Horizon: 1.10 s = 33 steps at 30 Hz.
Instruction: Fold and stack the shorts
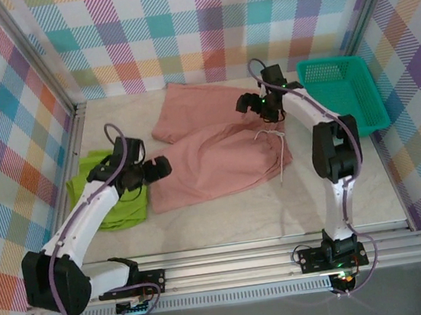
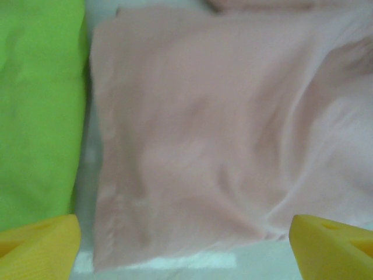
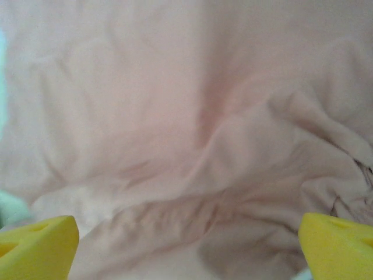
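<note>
The dusty salmon pink cloth shorts (image 1: pixel 221 152) lie rumpled at mid-table, their 2 legs fanning toward 10 and 8 o'clock and the white drawstring (image 1: pixel 280 153) trailing off the waistband at 3 o'clock. The lime green cloth shorts (image 1: pixel 100 194) sit bunched just beside them at 9 o'clock. Both pairs look light and limp, likely to sag and slide rather than hold a crease, so hem and waistband corners seem the surest pinch points. The left gripper (image 1: pixel 153 170) hovers over the lower pink leg, fingers spread and grasping nothing. The right gripper (image 1: pixel 252 105) hangs over the 12 o'clock edge, likewise released. A teal plastic mesh basket (image 1: pixel 341 91) stands apart at 2 o'clock.
</note>
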Tool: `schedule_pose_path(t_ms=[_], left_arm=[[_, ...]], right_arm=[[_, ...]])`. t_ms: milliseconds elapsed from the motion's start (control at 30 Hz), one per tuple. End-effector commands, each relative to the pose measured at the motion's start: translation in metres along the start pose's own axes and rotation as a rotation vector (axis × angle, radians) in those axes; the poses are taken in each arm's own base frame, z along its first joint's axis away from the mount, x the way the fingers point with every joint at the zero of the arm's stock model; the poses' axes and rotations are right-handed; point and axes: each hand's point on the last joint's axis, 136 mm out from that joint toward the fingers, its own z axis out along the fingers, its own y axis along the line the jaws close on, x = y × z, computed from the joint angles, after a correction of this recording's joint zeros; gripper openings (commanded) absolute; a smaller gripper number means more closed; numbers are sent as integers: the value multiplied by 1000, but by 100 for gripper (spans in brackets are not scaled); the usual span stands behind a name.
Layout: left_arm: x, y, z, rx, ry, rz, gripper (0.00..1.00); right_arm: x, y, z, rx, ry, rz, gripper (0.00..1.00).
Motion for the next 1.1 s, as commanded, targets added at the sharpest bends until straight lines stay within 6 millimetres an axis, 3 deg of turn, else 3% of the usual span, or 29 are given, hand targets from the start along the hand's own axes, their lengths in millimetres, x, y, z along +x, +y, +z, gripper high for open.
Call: schedule_pose_path(t_ms=[0, 167, 367, 500, 633, 767, 1067], left_arm=[[28, 14, 5, -19, 15, -76, 87], [62, 21, 19, -24, 38, -106, 74], [76, 25, 50, -40, 81, -95, 56], [85, 31, 66, -93, 123, -67, 51], [89, 46, 73, -183, 139, -33, 51], [86, 51, 68, -206, 119, -26, 56], [84, 56, 61, -250, 119, 11, 65]], right_arm=[[11, 24, -34, -73, -33, -62, 97], [36, -4, -61, -15, -86, -53, 97], [66, -48, -77, 2, -104, 42, 97], [77, -68, -87, 28, -100, 65, 97], [94, -90, -90, 98, -70, 87, 96], [117, -112, -80, 131, -29, 125, 90], [128, -121, -55, 123, 25, 90, 80]])
